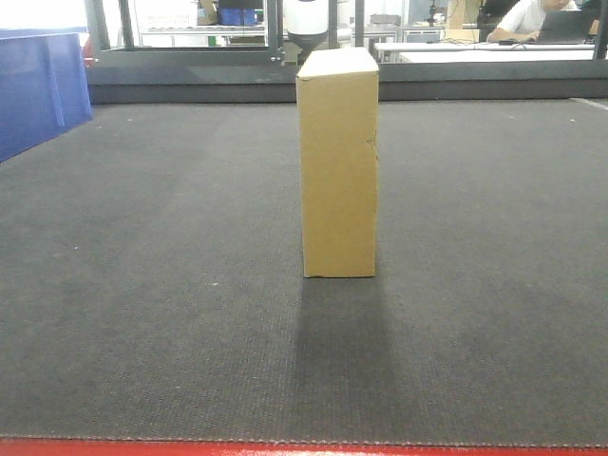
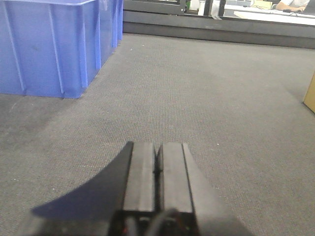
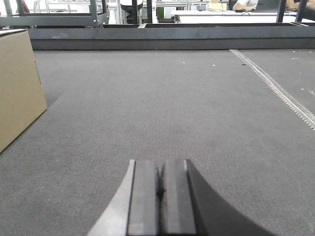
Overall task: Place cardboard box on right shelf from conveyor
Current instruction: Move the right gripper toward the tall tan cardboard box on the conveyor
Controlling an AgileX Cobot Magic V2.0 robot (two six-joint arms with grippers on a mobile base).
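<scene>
While both arms reach low and level over the conveyor [image 1: 142,313], the left tool [image 2: 157,169] and right tool [image 3: 160,189] point forward, fingers pressed together, holding nothing. The cardboard box [image 1: 338,161] stands upright ahead, right of the left tool and left of the right tool. A blue bin [image 2: 49,49] sits ahead-left of the left tool.

You are facing the cardboard box [image 1: 338,161] standing alone on the conveyor [image 1: 142,285]. Bare belt is lying open on both its sides, while a blue bin [image 1: 38,90] is blocking the far left.
</scene>
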